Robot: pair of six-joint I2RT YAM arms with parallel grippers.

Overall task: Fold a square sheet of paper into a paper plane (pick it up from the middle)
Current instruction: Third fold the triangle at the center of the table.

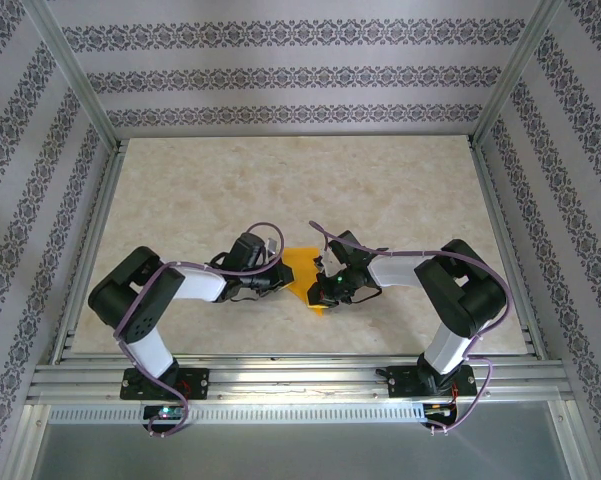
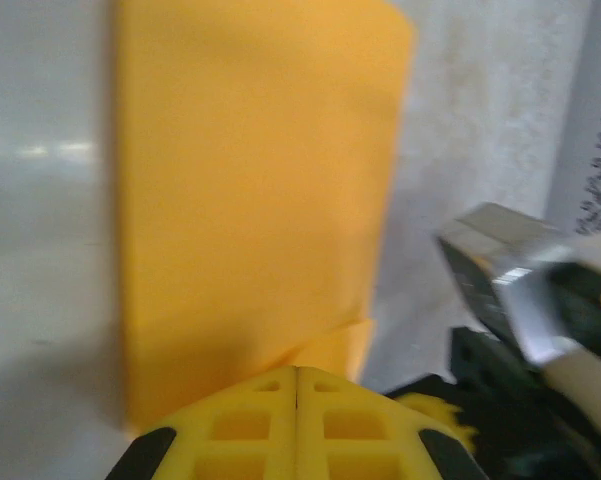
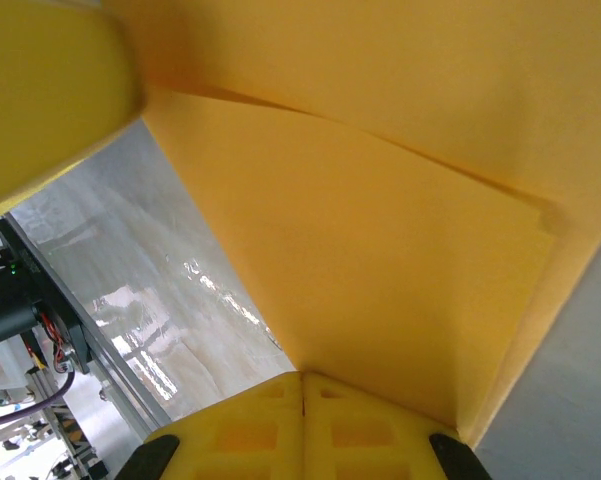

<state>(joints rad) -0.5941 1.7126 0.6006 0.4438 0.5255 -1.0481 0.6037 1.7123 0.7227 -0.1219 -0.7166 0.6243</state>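
Progress looks early: thin bright orange paper sheet is partly folded, no dart yet. Fingers of left gripper and right gripper are clamped together on its edges.

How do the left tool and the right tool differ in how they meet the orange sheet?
The left tool meets the orange sheet at its left edge, the right tool at its right, nearer corner. From both tools' tips the sheet rises steeply, apparently pinched. Both tools are shut, with yellow fingers pressed together.
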